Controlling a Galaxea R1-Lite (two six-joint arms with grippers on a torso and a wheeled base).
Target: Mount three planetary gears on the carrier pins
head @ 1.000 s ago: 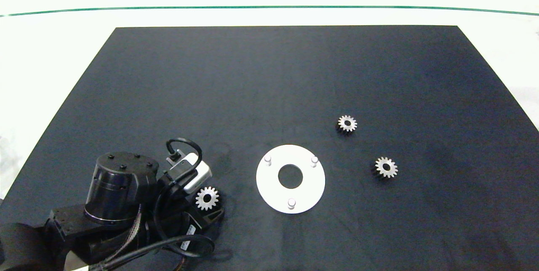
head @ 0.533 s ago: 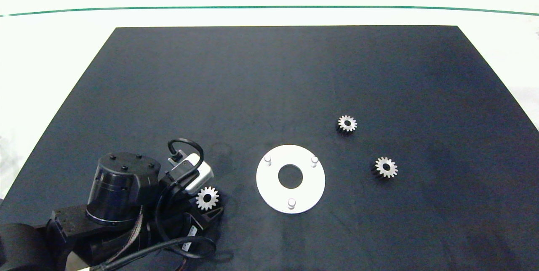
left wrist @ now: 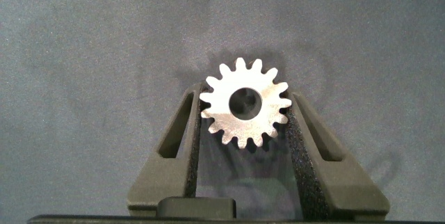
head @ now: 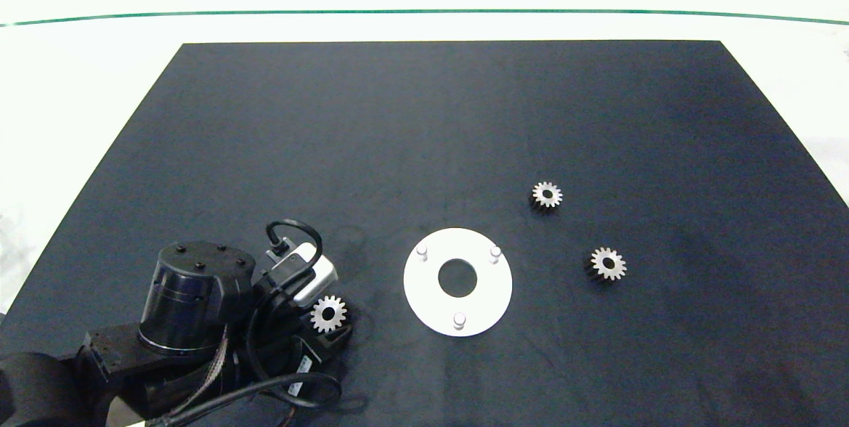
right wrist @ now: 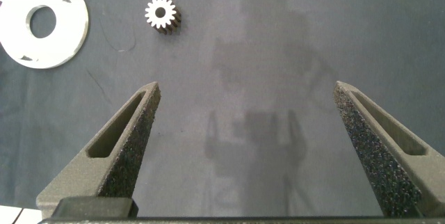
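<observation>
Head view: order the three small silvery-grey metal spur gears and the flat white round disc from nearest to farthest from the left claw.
1. The small silvery-grey metal spur gear between the left claw's fingers, at lower left.
2. The flat white round disc, just right of it.
3. and 4. The upper right gear and the far right gear: too close to call.

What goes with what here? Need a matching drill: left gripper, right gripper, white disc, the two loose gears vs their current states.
1 left gripper
2 right gripper
3 white disc
4 two gears right of the disc

A lying flat on the black mat
B fingers wide apart, holding nothing
C all three pins bare
D closed around a gear

Pairs: 1-D, 2-B, 3-C, 4-A
</observation>
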